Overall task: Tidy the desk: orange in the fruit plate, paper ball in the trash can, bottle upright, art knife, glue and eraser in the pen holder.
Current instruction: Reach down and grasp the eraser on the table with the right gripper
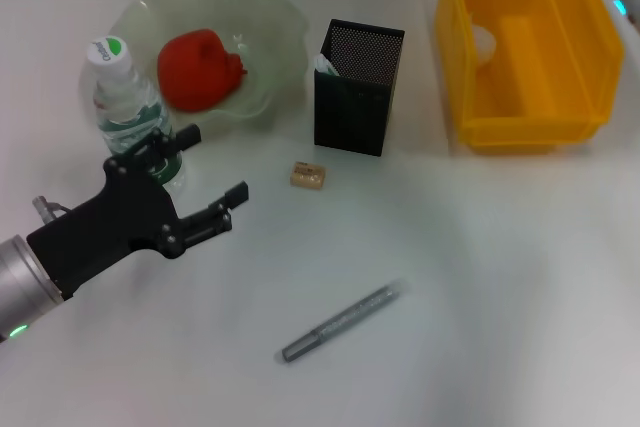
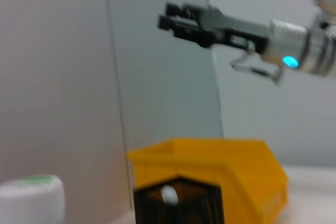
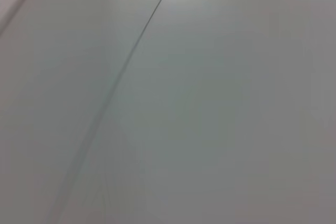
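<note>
Bottle (image 1: 128, 107) stands upright at the left of the head view, white cap with a green mark on top, just beside the rim of the pale green fruit plate (image 1: 275, 27). The left gripper (image 1: 205, 177) sits in the lower left of that frame, right next to the bottle's base, its black fingers spread apart with nothing between them; one fingertip lies close against the bottle's lower side, though I cannot tell if they touch. On the plate, in the upper left, rests a red-orange fruit (image 1: 200, 69).

Toward the middle, the black mesh pen holder (image 1: 358, 87) stands upright on the white desk (image 1: 500, 277), with something white showing at its top edge. Just below it and slightly left lies a small tan eraser (image 1: 307, 176). Lower, in the bottom centre, a slim grey art knife (image 1: 340, 323) lies diagonally, well apart from the holder.

At the upper right sits the yellow trash bin (image 1: 525, 47), with a white paper ball (image 1: 483, 44) inside by its left wall.

In the left wrist view, the right gripper (image 2: 167, 18) hangs high in the upper part of the frame above the yellow bin, its black fingers partly open and holding nothing. The right wrist view shows only a plain grey wall.
</note>
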